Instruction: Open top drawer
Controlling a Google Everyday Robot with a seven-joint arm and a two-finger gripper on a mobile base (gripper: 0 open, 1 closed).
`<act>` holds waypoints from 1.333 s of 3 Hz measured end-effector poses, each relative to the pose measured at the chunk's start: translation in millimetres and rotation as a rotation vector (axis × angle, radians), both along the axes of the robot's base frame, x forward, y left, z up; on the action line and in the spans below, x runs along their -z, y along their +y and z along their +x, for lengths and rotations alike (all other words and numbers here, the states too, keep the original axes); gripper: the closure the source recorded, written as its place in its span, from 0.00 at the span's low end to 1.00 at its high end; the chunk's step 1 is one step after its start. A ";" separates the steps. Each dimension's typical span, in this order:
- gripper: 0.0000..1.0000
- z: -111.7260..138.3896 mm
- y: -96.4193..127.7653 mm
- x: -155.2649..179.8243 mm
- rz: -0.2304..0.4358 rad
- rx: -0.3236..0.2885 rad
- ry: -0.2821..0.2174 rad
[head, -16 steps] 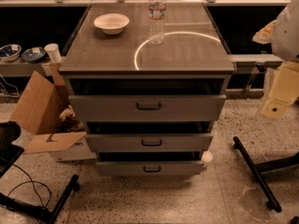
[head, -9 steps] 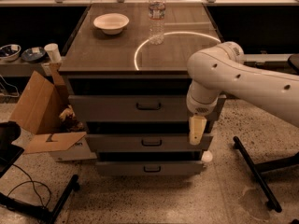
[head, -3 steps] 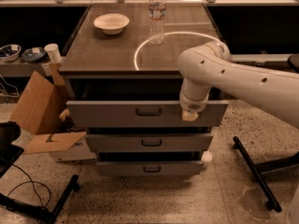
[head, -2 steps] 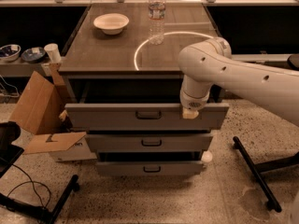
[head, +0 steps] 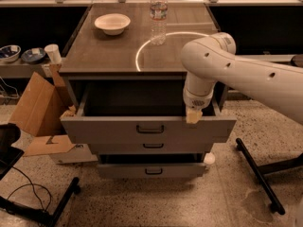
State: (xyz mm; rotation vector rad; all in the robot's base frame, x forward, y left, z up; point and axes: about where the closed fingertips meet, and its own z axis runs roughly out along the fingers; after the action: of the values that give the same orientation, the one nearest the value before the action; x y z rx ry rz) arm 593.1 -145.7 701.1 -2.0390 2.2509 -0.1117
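Note:
The top drawer (head: 118,129) is a wide grey metal drawer with a small dark centre handle (head: 150,129). It stands pulled well out of the cabinet, its dark interior showing. My gripper (head: 193,117) hangs from the white arm, coming in from the right. It sits at the upper edge of the drawer front, right of the handle. Two shorter grey drawers (head: 152,147) lie below, slightly out.
On the cabinet top (head: 109,56) stand a white bowl (head: 112,23) and a water bottle (head: 158,14). A cardboard box (head: 40,112) leans at the left. Black chair legs (head: 258,174) lie on the floor at right, and a black stand (head: 42,212) at lower left.
The top drawer has come much farther out of the cabinet towards the camera. My gripper has moved with its front edge.

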 end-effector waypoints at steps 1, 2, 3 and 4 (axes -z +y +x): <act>0.62 -0.3 -0.5 -1.3 0.000 0.000 0.000; 0.40 -0.3 -0.5 -1.3 0.000 0.000 0.000; 0.17 -0.3 -0.5 -1.3 0.000 0.000 0.000; 0.00 -0.3 -0.5 -1.2 0.000 0.000 0.000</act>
State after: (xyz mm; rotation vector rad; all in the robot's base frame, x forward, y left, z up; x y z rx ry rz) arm 592.7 -146.2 702.4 -2.0391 2.2511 -0.1115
